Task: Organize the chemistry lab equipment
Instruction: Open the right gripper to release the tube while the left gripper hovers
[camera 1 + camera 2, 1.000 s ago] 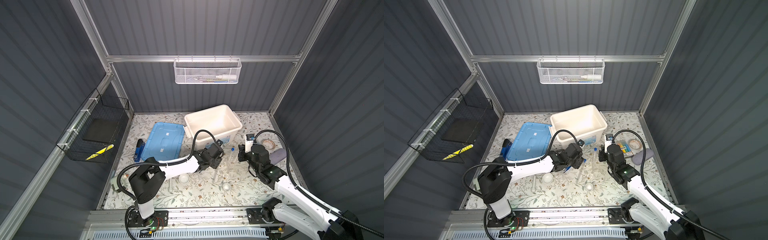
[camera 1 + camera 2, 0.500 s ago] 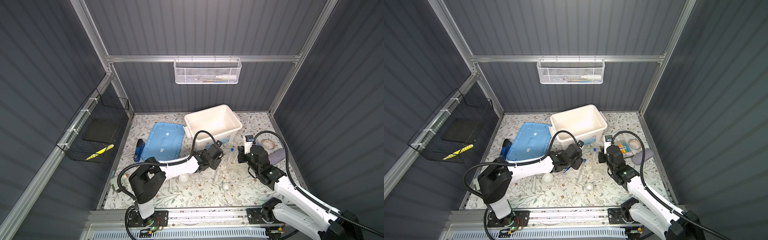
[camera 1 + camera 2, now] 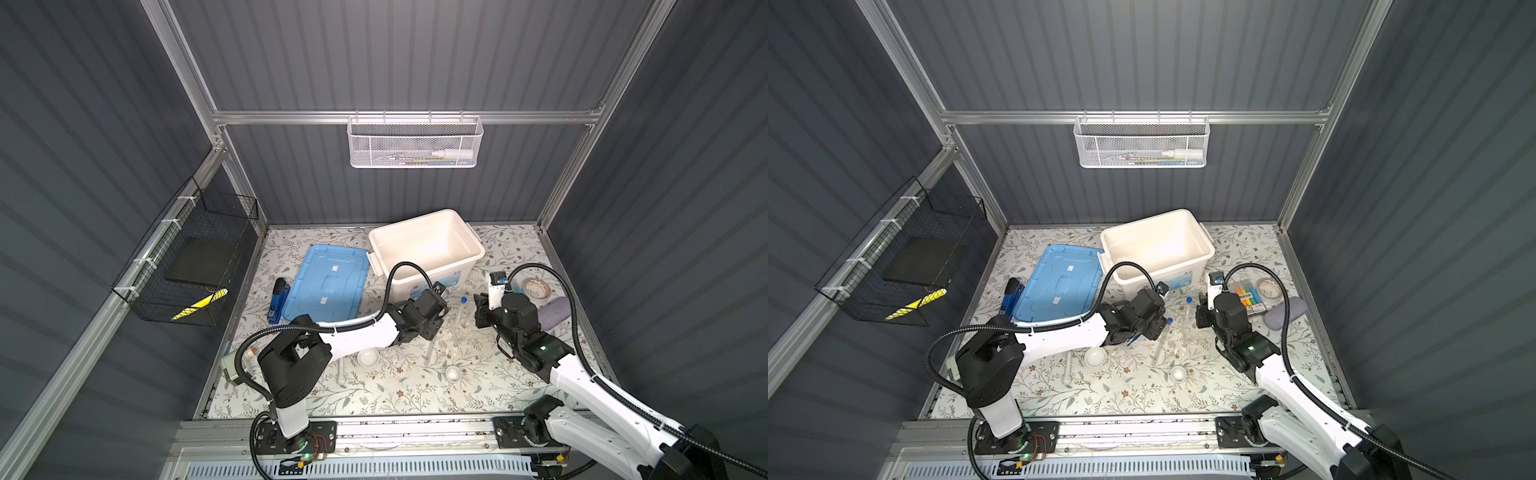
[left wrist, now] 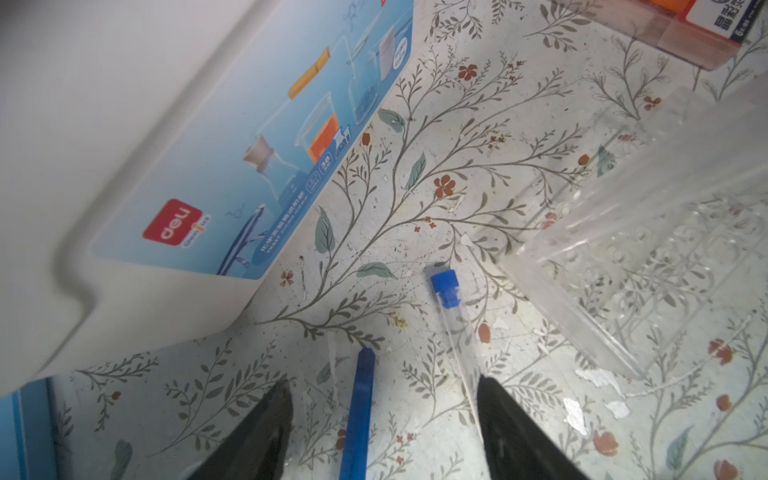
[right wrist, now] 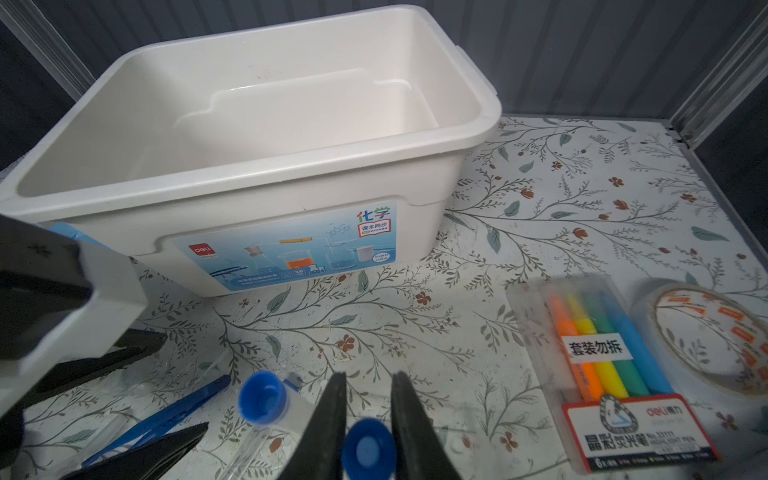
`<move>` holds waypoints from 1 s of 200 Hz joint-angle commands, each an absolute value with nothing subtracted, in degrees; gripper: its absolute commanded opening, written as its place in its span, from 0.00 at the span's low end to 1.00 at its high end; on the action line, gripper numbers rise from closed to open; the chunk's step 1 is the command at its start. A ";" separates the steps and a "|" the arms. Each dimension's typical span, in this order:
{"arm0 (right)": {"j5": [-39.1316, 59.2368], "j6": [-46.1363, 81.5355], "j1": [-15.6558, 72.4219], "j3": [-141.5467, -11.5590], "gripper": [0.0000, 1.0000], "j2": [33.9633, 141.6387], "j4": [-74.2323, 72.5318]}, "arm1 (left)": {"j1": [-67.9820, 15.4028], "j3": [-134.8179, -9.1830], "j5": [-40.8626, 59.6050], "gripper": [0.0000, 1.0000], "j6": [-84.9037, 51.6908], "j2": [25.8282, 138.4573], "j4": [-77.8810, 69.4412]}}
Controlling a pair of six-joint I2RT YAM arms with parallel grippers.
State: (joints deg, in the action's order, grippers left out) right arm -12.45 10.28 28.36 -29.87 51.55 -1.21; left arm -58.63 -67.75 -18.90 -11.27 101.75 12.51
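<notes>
My right gripper (image 5: 369, 376) is shut on a clear test tube just below its blue cap (image 5: 369, 449). That tube (image 3: 1187, 320) stands upright beside the clear tube rack (image 4: 665, 232). My left gripper (image 4: 382, 380) is open low over the floor, and the blue tweezers (image 4: 359, 415) lie between its fingers. A second blue-capped test tube (image 4: 451, 316) lies flat by one finger. Two small white bowls (image 3: 368, 356) (image 3: 454, 373) and the white pestle (image 3: 341, 372) rest nearer the front.
The open white bin (image 3: 415, 220) stands at the back, with its blue lid (image 3: 328, 286) flat to its left and a dark blue stapler (image 3: 279, 300) beyond that. A highlighter pack (image 5: 611, 353), a tape roll (image 5: 706, 336) and a grey pouch (image 3: 552, 312) lie at the right.
</notes>
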 commanded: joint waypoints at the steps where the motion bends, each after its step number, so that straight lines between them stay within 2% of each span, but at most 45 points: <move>1: -11.71 10.90 28.69 -29.19 0.23 51.00 -0.41 | -59.19 -66.83 -18.81 0.72 -12.39 101.40 13.87; 73: -12.82 11.00 28.69 -29.02 0.24 50.04 0.07 | -59.50 -66.74 -18.75 0.72 -12.83 101.43 14.50; 114: -13.57 11.03 28.72 -29.01 0.28 48.11 0.79 | -60.54 -65.89 -18.59 0.71 -13.49 101.01 15.78; 132: -14.46 11.24 28.69 -29.06 0.38 46.97 1.00 | -61.06 -65.72 -18.46 0.70 -13.78 100.96 16.55; 200: -17.48 11.60 28.49 -29.19 0.56 45.47 1.05 | -63.35 -65.25 -18.05 0.65 -15.66 101.74 19.10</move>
State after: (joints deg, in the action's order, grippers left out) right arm -15.27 11.42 28.49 -29.56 45.80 0.73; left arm -62.65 -65.87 -18.85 -14.24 101.75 16.73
